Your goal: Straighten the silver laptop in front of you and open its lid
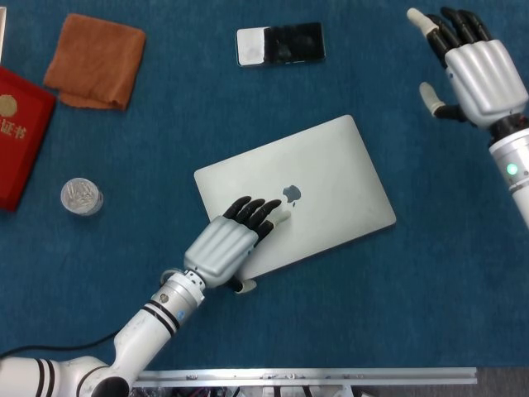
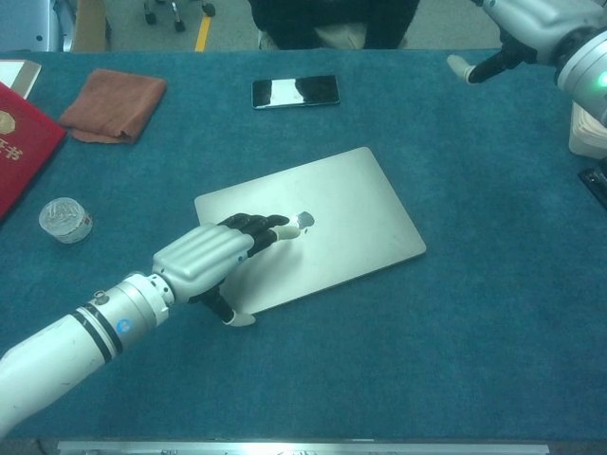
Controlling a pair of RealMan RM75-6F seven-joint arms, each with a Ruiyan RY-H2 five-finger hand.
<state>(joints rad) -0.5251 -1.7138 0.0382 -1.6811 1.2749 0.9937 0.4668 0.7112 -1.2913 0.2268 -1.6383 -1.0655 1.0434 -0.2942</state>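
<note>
Fingers (image 1: 258, 212) of the left hand (image 1: 225, 246) lie flat and close together on the closed lid of the silver laptop (image 1: 331, 178), tips just short of the logo, thumb off the near edge, gripping nothing. Laptop sits skewed on the blue tabletop (image 1: 397, 281), lid shut, stretching away right of those fingers. Far right, well apart from the laptop, the right hand (image 1: 483, 74) hangs above the tabletop, fingers spread, empty.
</note>
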